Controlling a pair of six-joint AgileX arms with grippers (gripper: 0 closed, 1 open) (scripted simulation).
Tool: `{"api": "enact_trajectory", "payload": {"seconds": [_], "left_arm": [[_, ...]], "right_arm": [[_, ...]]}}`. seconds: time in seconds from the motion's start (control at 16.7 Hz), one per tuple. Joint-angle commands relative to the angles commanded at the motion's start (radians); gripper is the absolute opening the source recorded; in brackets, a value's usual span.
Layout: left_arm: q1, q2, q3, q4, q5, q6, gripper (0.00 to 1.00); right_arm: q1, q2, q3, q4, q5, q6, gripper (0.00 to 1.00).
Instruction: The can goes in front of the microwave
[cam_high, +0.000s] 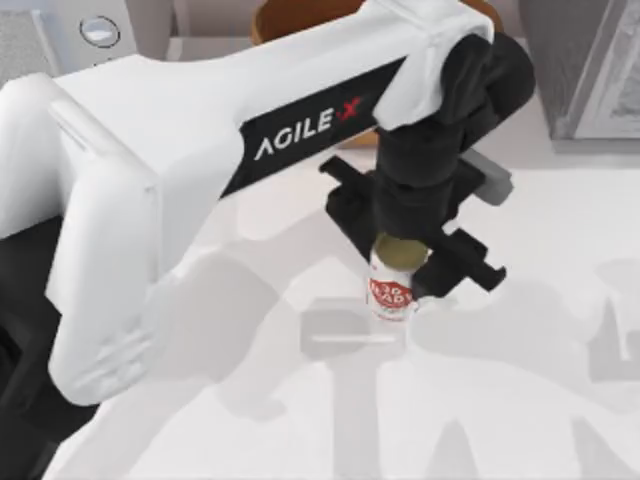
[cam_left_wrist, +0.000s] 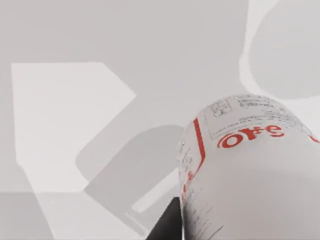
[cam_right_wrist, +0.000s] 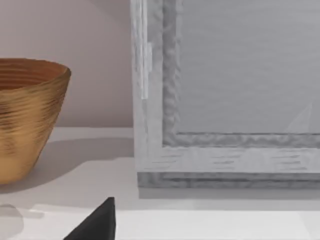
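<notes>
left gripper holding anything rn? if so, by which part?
Yes: the left gripper is shut on the can, gripping it from above by its upper sides, just below the gold top.

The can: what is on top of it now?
The left gripper hangs directly above the can, covering part of its dull gold top; most of it shows. Whether it touches the top is hidden.

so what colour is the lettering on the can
Red, on a white label; the can shows it best in the left wrist view.
</notes>
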Motion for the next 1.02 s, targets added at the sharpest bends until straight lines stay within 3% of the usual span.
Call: {"api": "enact_trajectory", "payload": {"seconds": [0.3,0.78,1.02], "left_arm": [[0.11,-0.025,-0.038,0.01,-0.001,0.005,0.0],[0.647,-0.15,-0.215,0.063,-0.003,0.024,0.0],[0.805,-0.198,-0.281,0.084,-0.003,0.032,0.0]], "right_arm": [[0.0,0.0,0.0,0.0,0.0,0.0,1.0],[0.0,0.0,0.0,0.0,0.0,0.0,1.0],[0.0,0.0,0.0,0.0,0.0,0.0,1.0]]}}
